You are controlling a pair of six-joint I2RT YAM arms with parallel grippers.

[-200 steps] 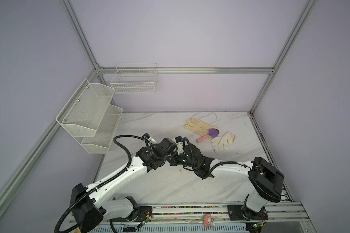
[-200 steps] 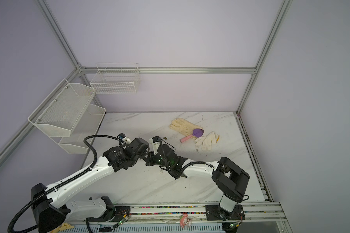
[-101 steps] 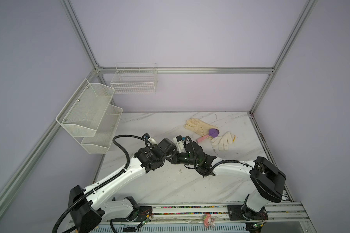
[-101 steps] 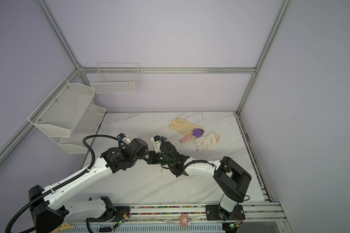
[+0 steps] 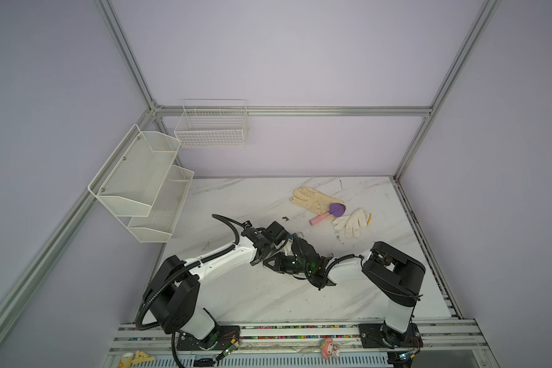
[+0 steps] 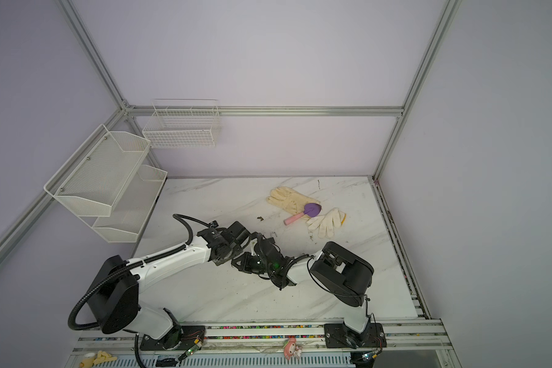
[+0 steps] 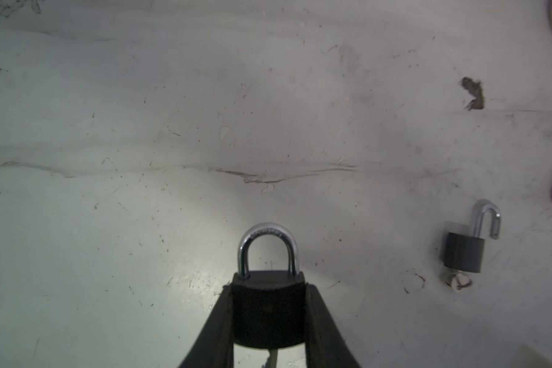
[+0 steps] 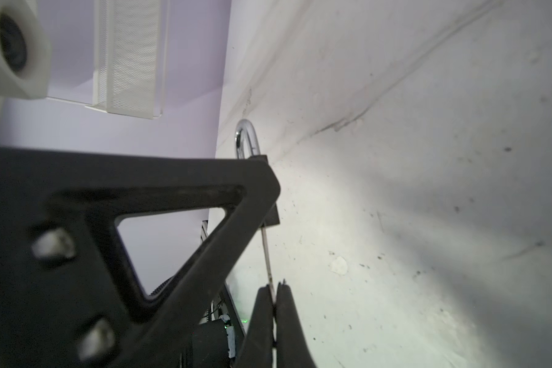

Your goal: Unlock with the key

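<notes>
My left gripper [image 7: 270,286] is shut on a black padlock [image 7: 268,306], its fingers pressing the body's two sides. The silver shackle [image 7: 267,242] is closed and points away from the gripper, just above the marble table [image 7: 141,191]. My right gripper [image 8: 272,286] is shut on a thin metal key [image 8: 267,255]. The key's tip reaches the underside of the padlock body [image 8: 273,216]. In both top views the left arm [image 5: 223,258] and the right arm [image 5: 348,267] meet mid-table, and the padlock is hidden between them.
A second black padlock [image 7: 464,255] lies beside my left gripper, shackle open, a key in its base; it also shows in a top view [image 6: 273,235]. Two gloves [image 5: 313,199] [image 5: 351,221] and a purple trowel [image 5: 336,209] lie back right. White shelves [image 5: 141,184] and a wire basket [image 5: 211,127] hang at the left.
Both arms have changed posture, their elbows swinging toward the middle. The two grippers stay together at mid-table with padlock and key, but lower than before.
</notes>
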